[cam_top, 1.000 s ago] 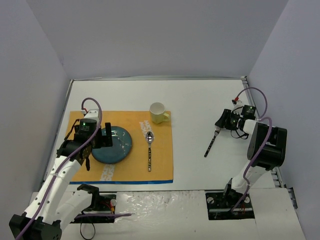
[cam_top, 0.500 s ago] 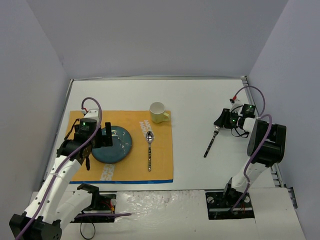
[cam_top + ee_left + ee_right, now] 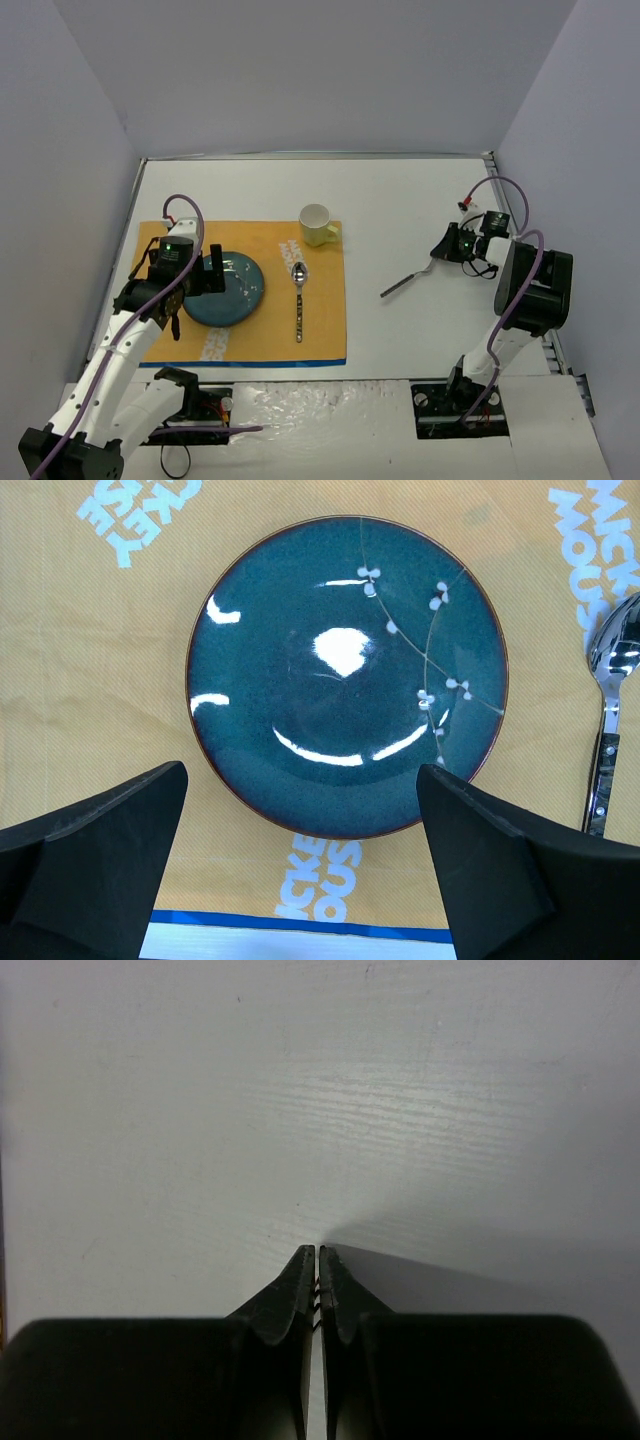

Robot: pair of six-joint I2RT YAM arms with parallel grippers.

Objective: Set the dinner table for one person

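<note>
Dinner table surface (image 3: 400, 200): large, flat, white, rectangular, level. Plain, smooth, matte. Fills most of overhead view, long edges running left to right. Close up in right wrist view, surface (image 3: 200, 1110) shows faint fine streaks, few tiny dark specks.

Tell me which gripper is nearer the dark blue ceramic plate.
Left. The left gripper hangs open right over the dark blue ceramic plate on the orange cloth placemat; the right gripper is far across the white dinner table, shut on the metal fork.
</note>
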